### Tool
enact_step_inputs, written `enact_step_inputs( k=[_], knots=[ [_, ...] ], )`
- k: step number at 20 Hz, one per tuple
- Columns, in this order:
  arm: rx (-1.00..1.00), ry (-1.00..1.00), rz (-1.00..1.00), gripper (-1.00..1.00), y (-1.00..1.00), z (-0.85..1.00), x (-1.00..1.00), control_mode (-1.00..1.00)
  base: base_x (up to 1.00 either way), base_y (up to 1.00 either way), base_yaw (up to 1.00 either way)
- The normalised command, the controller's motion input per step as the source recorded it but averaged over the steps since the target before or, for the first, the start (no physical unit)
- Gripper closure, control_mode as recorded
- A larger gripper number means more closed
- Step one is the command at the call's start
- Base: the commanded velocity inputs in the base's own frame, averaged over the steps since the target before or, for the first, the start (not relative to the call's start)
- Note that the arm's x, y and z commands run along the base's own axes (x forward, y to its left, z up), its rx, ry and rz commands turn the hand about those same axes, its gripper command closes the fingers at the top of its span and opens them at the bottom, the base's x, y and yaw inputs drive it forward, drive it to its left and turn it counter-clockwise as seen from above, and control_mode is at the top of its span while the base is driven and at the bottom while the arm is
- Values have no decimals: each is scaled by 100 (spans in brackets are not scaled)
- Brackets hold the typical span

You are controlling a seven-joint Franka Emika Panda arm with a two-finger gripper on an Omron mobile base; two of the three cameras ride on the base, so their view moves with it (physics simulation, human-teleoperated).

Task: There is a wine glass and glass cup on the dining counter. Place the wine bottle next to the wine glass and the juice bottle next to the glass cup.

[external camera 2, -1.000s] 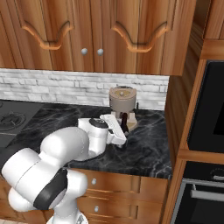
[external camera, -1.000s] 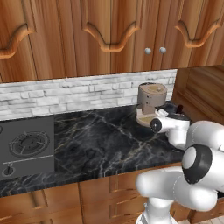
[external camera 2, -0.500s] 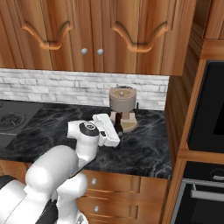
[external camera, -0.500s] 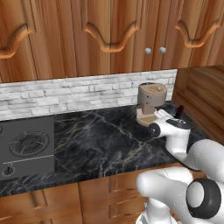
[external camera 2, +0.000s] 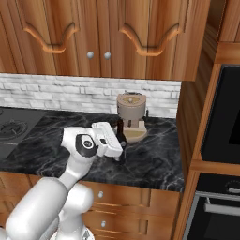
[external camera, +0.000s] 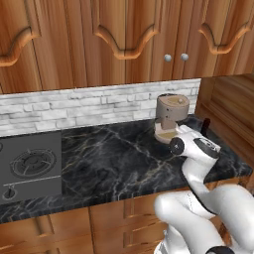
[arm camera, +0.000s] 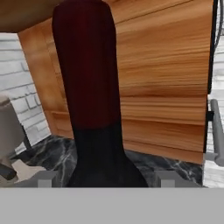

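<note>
The wine bottle (arm camera: 92,109) is dark with a reddish upper part and stands upright between my gripper's (arm camera: 105,180) fingertips (arm camera: 46,179), which are shut on its lower body. In the right base view the bottle (external camera 2: 120,131) is a slim dark shape at the front of my white hand, just left of a brown appliance. In the left base view its top (external camera: 205,123) pokes up behind the hand. All this is over a black marble wall counter (external camera: 114,158). The wine glass, glass cup, juice bottle and dining counter are out of view.
A brown round appliance (external camera: 171,116) stands on the counter by the brick backsplash, close to the bottle. A stove top (external camera: 30,166) lies at the left. A tall wood panel (external camera: 228,109) and a wall oven (external camera 2: 225,117) close off the right side. Wood cabinets hang overhead.
My arm's elbow has swung down toward the base, and the hand has slid a little along the counter front. The bottle stays between the fingers.
</note>
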Motion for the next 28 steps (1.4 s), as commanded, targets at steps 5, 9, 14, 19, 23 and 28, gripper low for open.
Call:
enact_step_inputs(
  k=[5, 9, 14, 19, 23, 28],
  knots=[
    [0, 12, 0, 100, 19, 34, -44, -100, 0, 0, 0],
    [-3, 1, 0, 100, 28, 27, -42, -100, 0, 0, 0],
    [-3, 0, 0, 100, 35, 17, -34, -100, 0, 0, 0],
    [0, 0, 0, 100, 36, 15, -31, -100, 0, 0, 0],
    [-2, -1, 0, 100, 34, 8, -25, -100, 0, 0, 0],
    [-6, -15, 0, 100, 15, 0, -4, -100, 0, 0, 0]
  ],
)
